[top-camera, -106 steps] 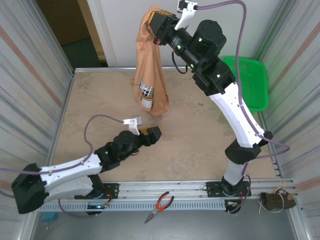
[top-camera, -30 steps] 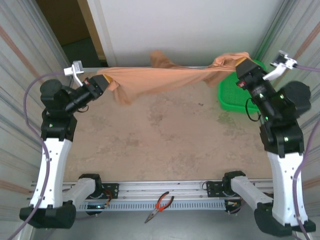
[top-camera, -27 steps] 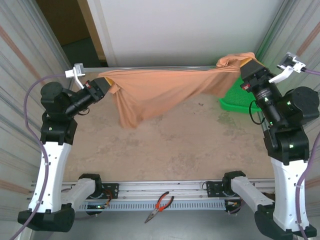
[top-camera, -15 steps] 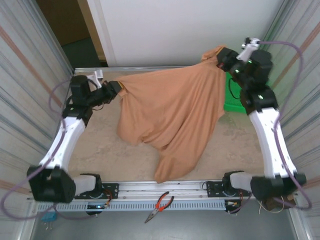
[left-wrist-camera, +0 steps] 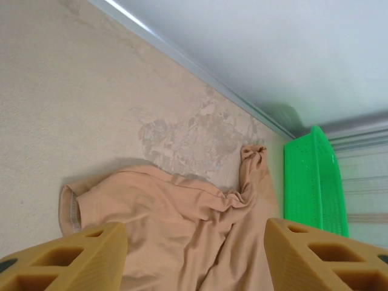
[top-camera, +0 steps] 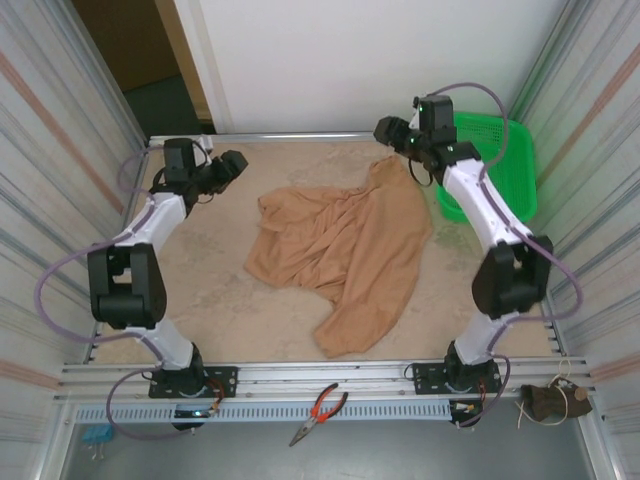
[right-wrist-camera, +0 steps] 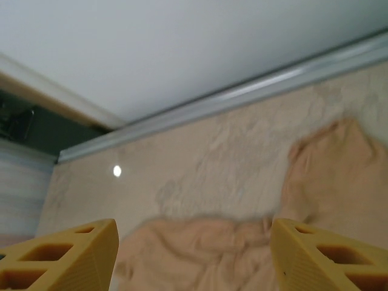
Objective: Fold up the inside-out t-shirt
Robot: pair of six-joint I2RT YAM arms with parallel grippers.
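The thin, soft tan inside-out t-shirt lay crumpled and wrinkled mid-frame on the mottled beige table, a tail trailing toward lower centre. Left pincer sat upper left. Right pincer hung just above the cloth's top edge. Both gaped wide, holding nothing!

Illumination is bright, diffuse and comes from overhead. In the top view the t-shirt casts only a thin, soft shadow along its near edge, and the side walls flanking it lean outward. The left wrist view is sharp on the t-shirt. The right wrist view is blurred throughout, with one small glare spot on the table left of the t-shirt.
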